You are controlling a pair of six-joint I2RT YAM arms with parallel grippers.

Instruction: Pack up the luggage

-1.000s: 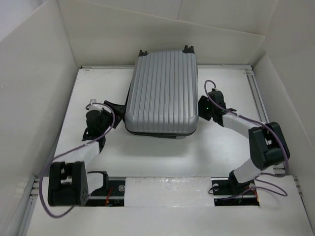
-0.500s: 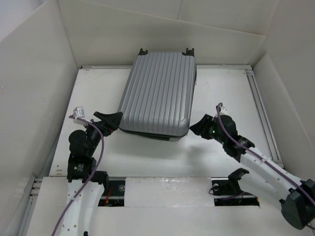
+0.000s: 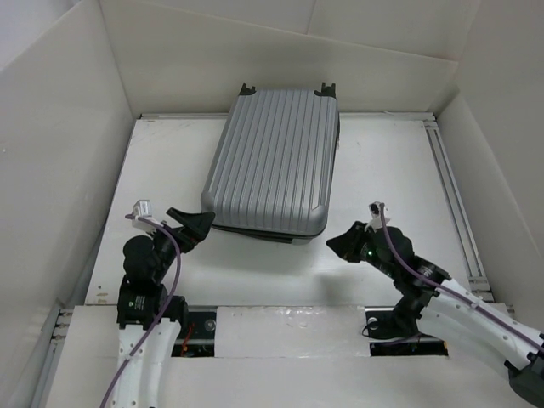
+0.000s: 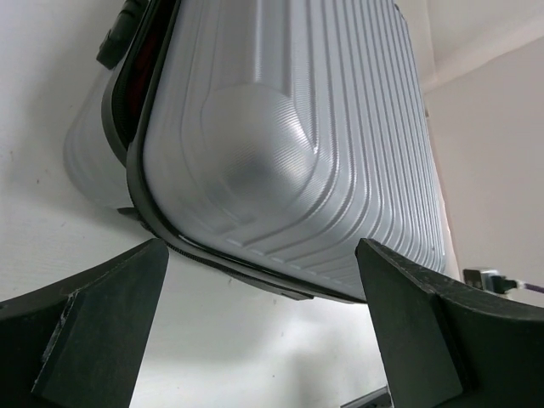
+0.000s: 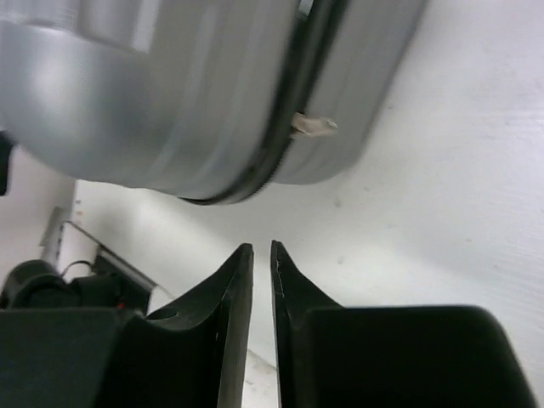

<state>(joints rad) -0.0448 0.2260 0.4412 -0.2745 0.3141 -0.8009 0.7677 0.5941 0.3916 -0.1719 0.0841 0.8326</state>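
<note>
We see our left gripper [image 3: 191, 223] spread wide, empty, closed silver luggage [image 3: 274, 157] flat on the desk [image 3: 382, 161] just ahead of it, our right gripper [image 3: 342, 240] narrow, gripping nothing, luggage corner ahead of it.

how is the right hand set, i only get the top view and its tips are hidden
Observer: In the right wrist view the right hand is shut to a thin slit, with nothing in it.
Operator: and the left hand
Observer: Its wrist view shows it wide open, with a corner of the luggage ahead, not gripped.
Operator: any zip showing
Observer: Yes, in the right wrist view a pale pull tab sticks out of the dark seam.
</note>
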